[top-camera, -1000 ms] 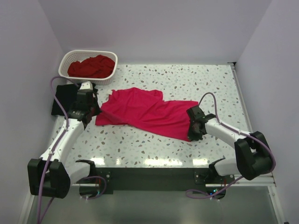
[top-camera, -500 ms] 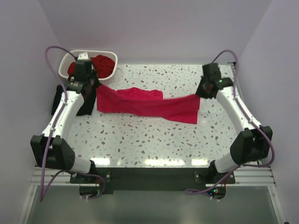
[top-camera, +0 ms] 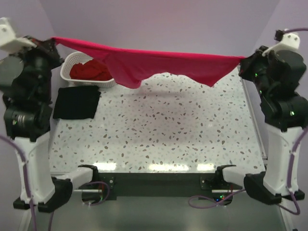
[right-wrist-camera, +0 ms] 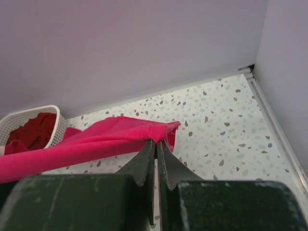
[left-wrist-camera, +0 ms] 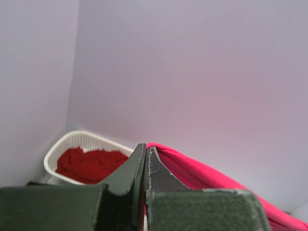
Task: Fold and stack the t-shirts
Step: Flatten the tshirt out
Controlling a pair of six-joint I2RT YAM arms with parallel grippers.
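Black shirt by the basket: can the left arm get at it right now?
Probably not yet: the left claw is shut on the pink shirt, stretched high to the right claw. The black shirt lies uncovered below it.

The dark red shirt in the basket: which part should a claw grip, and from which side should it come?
Grip a raised fold near the middle of the dark red shirt, coming straight down from above. It lies crumpled, and the basket walls close off every side. The left claw and right claw are shut on the pink shirt.

Taut shirt (top-camera: 159,61) overhead — table (top-camera: 168,125) beneath open; basket (top-camera: 89,83) left
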